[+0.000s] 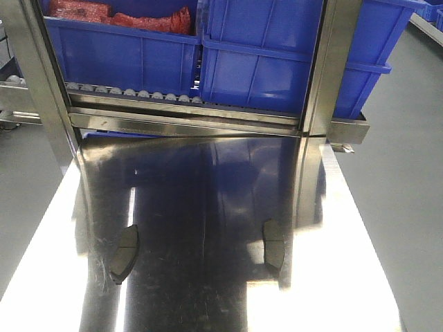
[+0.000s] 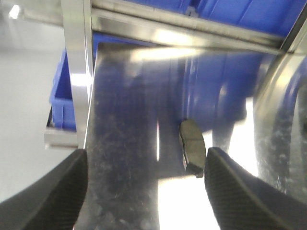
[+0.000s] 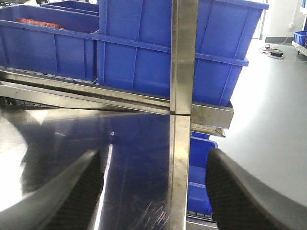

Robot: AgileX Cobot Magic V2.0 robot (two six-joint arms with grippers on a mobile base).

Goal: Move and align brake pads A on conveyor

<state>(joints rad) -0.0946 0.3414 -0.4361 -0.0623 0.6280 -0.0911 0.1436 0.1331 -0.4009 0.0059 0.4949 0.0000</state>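
Note:
Two brake pads A lie flat on the shiny steel tabletop [image 1: 208, 187]: one at the left [image 1: 124, 253], one at the right [image 1: 273, 243]. Both are dark grey, curved and lie lengthwise. No arm shows in the front view. In the left wrist view my left gripper [image 2: 146, 158] is open above the tabletop, and a brake pad [image 2: 192, 146] lies just ahead of its right finger [image 2: 235, 191], untouched. My right gripper [image 3: 154, 158] is open over the table's right edge with nothing between its fingers. The conveyor is the steel tabletop itself.
Behind the table stands a steel roller rack [image 1: 187, 117] with blue bins [image 1: 277, 55]; one bin holds red bags [image 1: 145, 17]. Upright steel posts [image 1: 329, 62] rise at the table's far corners. Grey floor [image 1: 401, 207] lies on both sides.

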